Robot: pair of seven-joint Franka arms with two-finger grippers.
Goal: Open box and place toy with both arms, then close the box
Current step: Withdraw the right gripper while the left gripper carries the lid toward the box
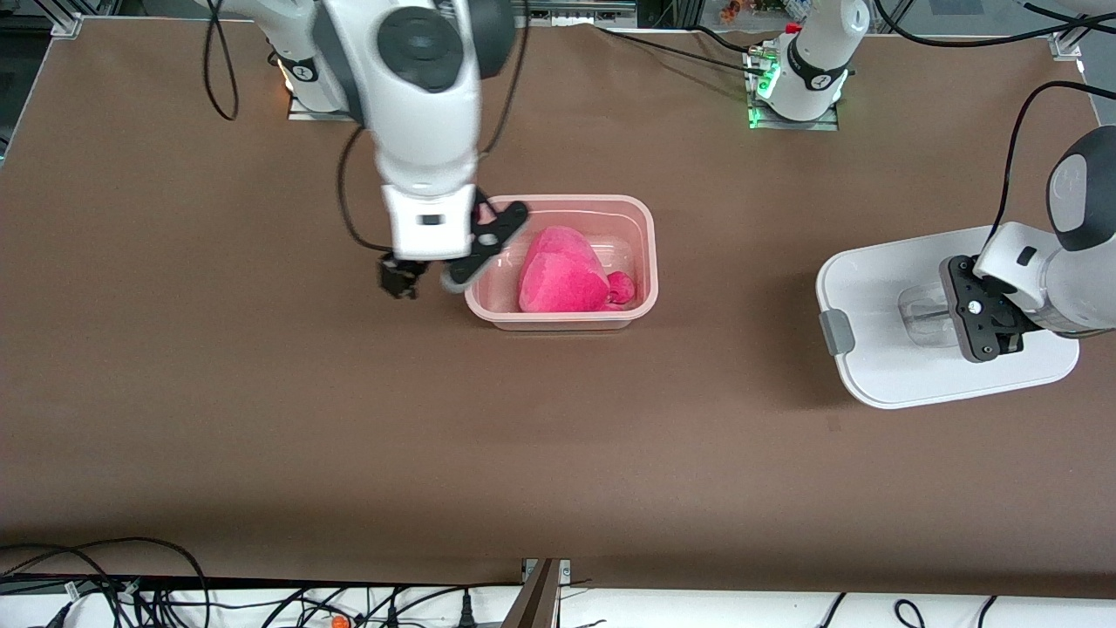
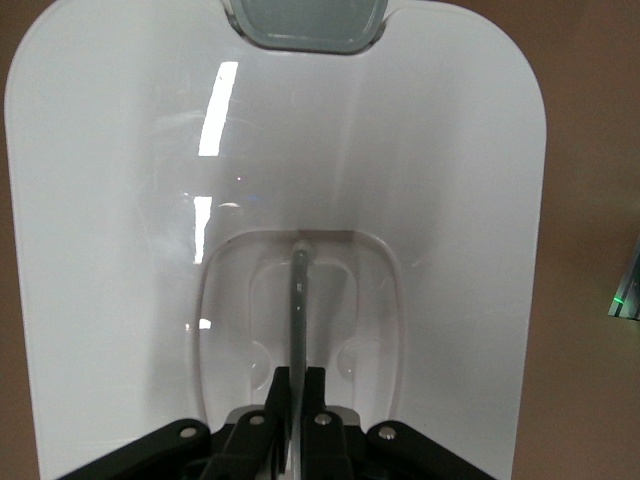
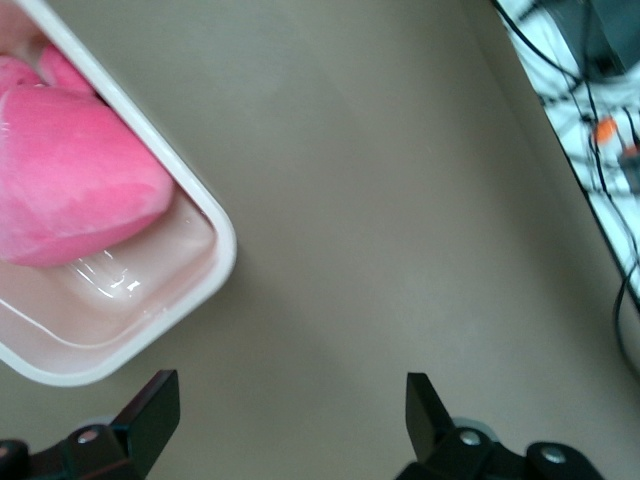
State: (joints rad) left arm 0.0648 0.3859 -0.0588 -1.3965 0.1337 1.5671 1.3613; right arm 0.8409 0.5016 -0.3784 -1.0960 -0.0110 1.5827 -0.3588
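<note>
The toy [image 1: 562, 270] lies in the open tub [image 1: 645, 253], just beside the right gripper [image 3: 290, 420], which hangs with fingers wide over bare table at the tub's corner. The left gripper [image 2: 296, 400] sits on the lid [image 1: 872, 366], well apart toward the left arm's end, apparently pinched on the handle [image 2: 299, 310].

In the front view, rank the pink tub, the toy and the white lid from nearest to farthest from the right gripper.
From the open right gripper, over the table:
1. Pink tub, right beside it.
2. Toy, inside the tub.
3. White lid, at the left arm's end, held by the left gripper.
</note>
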